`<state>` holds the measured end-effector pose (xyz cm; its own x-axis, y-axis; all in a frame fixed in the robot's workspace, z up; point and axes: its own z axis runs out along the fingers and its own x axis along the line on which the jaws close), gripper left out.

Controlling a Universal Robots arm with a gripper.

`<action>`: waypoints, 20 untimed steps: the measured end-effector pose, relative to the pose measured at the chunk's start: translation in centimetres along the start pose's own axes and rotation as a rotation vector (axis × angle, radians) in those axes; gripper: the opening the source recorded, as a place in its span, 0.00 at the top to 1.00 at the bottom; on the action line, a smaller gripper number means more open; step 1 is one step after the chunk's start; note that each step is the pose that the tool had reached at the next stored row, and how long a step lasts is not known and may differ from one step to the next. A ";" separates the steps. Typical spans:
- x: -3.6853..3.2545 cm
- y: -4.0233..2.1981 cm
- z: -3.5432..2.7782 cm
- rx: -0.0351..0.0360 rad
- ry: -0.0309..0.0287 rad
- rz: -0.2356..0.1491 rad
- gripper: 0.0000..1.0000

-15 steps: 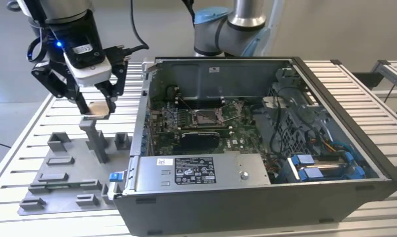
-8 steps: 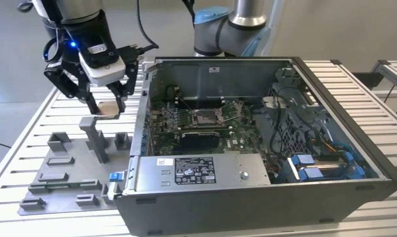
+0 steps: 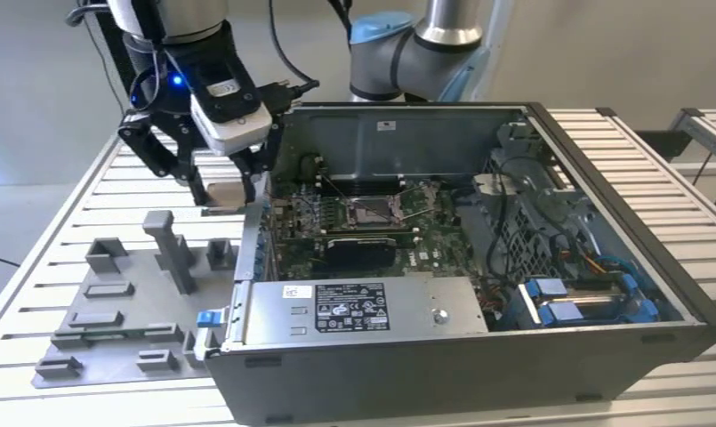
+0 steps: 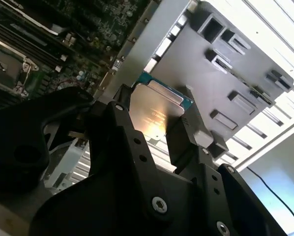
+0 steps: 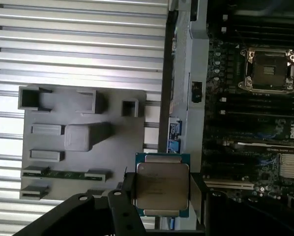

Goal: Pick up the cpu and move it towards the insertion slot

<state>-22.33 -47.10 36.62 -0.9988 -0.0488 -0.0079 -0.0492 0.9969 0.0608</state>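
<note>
While your fingers (image 5: 161, 206) clamp the cpu (image 5: 161, 191) flat outside the case wall (image 3: 253, 233), the insertion slot (image 3: 374, 210) lies toward the exterior view's right.

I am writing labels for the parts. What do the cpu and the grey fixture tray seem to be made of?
The cpu: top looks like brushed metal, silvery with a soft glare, on a thin greenish board edge. The fixture tray: probably matte grey plastic, with dull, even blocks and no shine.
</note>
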 end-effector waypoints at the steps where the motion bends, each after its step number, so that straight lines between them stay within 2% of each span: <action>1: -0.43 -0.02 0.01 0.0001 -0.0004 0.000 1.00; 7: -2.86 -0.14 0.07 0.0000 -0.0023 0.000 1.00; 20: -8.80 -0.33 0.39 0.0001 -0.0023 0.000 1.00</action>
<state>-13.52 -46.98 36.29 -0.9987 -0.0491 -0.0102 -0.0496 0.9969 0.0606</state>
